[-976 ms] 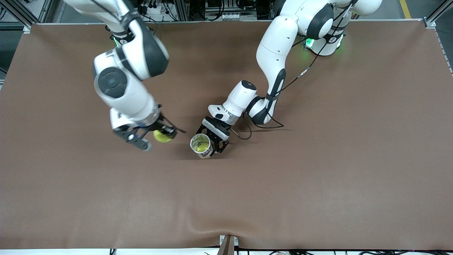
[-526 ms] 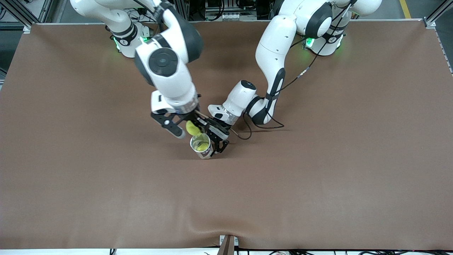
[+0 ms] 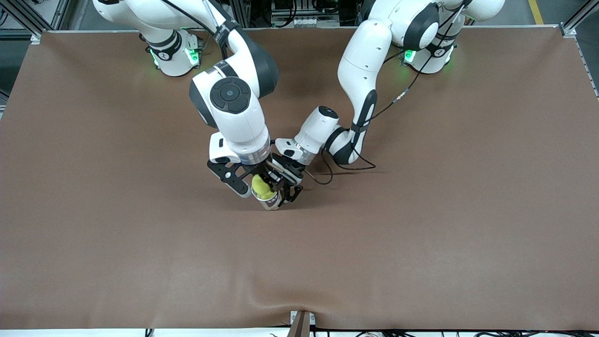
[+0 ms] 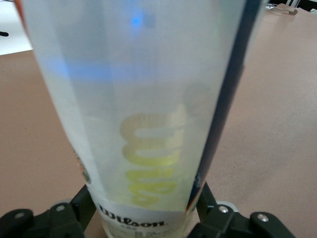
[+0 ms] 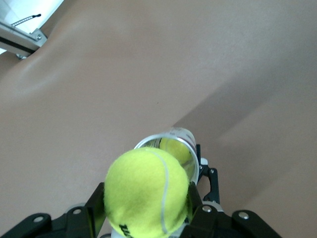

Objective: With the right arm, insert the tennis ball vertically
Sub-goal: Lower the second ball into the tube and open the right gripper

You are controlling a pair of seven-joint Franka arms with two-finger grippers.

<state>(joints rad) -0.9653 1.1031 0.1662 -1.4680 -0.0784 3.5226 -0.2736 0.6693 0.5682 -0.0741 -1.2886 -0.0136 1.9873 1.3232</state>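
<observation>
My right gripper [image 3: 255,183] is shut on a yellow tennis ball [image 3: 261,186] and holds it right over the open mouth of a clear tennis ball can [image 3: 270,199]. In the right wrist view the ball [image 5: 147,191] sits between the black fingers [image 5: 91,210], with the can's rim [image 5: 190,144] just under it and another ball inside. My left gripper [image 3: 291,185] is shut on the can and holds it upright on the brown table [image 3: 421,210]. In the left wrist view the can [image 4: 143,119] fills the picture, with Wilson lettering on its label.
A black cable [image 3: 327,171] loops on the table beside the left arm's wrist. A metal bracket [image 3: 301,323] sits at the table edge nearest the front camera. The brown mat has a slight ripple near that edge.
My right arm has swung with the ball from the right arm's end of the table toward the can and now holds the ball over the can's mouth. The left arm and can have not moved.
</observation>
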